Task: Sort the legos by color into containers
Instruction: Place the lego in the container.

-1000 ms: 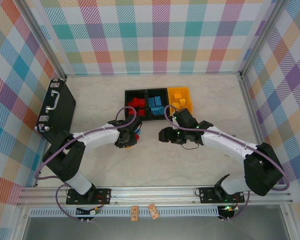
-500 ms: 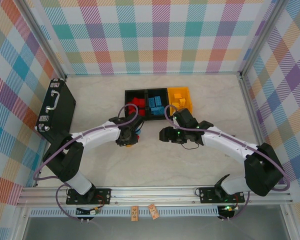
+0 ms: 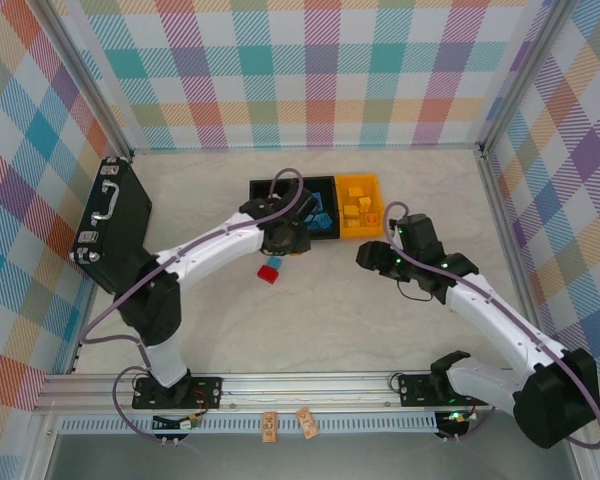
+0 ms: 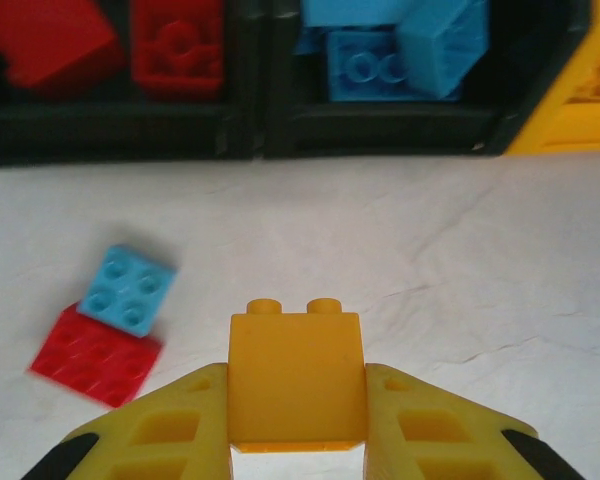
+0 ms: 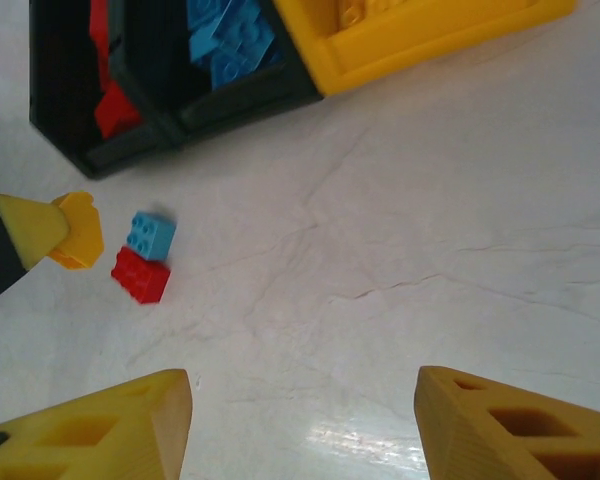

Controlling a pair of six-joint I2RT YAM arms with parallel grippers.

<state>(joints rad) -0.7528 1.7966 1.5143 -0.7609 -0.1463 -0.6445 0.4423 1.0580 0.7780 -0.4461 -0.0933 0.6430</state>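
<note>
Left hand clenched on yellow brick, facing blue-brick bin; right hand released, empty. Risk of missorting if dropped short of yellow bin, farther right.

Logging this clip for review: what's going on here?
The left gripper is shut on a yellow-orange brick, just short of the row of bins. The two black bins hold red bricks and blue bricks; the yellow bin is beside them. A blue brick lies partly on a red brick, loose on the table. The right gripper hangs open, holding nothing.
</note>
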